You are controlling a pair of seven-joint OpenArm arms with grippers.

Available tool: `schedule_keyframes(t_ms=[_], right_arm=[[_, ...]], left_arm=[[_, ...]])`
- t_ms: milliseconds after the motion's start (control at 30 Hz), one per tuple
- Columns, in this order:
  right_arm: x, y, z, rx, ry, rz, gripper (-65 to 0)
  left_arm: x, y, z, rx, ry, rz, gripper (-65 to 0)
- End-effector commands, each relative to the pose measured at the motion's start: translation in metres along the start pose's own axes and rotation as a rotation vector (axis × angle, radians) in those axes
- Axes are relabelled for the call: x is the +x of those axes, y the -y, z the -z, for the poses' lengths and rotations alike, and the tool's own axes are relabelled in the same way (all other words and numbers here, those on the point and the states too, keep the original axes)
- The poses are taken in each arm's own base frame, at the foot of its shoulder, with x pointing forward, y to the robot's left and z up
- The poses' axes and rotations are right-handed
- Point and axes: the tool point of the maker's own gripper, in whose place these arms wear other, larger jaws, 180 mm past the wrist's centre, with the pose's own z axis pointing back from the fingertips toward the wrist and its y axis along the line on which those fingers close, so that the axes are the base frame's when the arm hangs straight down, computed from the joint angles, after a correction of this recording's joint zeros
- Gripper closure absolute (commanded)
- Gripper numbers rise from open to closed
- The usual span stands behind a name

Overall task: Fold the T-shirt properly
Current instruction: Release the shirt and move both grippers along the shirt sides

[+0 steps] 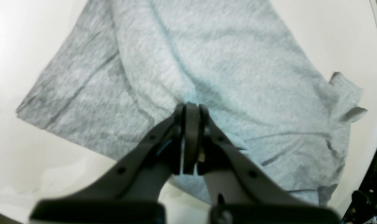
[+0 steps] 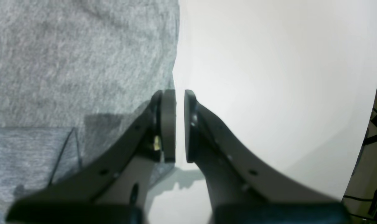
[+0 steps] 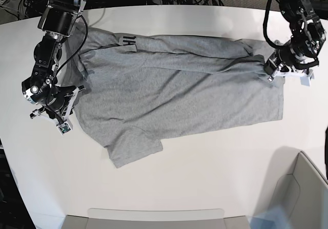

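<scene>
Left claw is clamped shut over the T-shirt; we can't tell if fabric is pinched between its pads. Right claw has its jaws a small gap apart, holding nothing, at the shirt's edge, one finger over cloth, the other over bare surface. We see the grey T-shirt spread across the white worktop, partly folded, one sleeve sticking out toward the near side, black lettering peeking at the far edge.

T-shirt: black lettering near top edge, partly folded, unreadable.
</scene>
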Motion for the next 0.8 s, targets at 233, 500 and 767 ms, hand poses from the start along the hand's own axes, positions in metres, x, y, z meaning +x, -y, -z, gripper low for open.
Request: schedule_keyframes(t_ms=[233, 500, 767], right_arm=[[0.007, 0.006, -0.004, -0.010, 0.028, -0.018, -14.2], [0.008, 0.006, -0.004, -0.011, 0.029, -0.018, -16.2], [0.008, 0.006, -0.004, -0.011, 0.029, -0.018, -16.2]], left_arm=[[0.005, 0.018, -0.011, -0.045, 0.012, 0.042, -8.6], [-0.008, 0.031, -0.005, -0.052, -0.034, 0.110, -11.9], [0.001, 0.036, -0.006, -0.059, -0.015, 0.109, -12.3]])
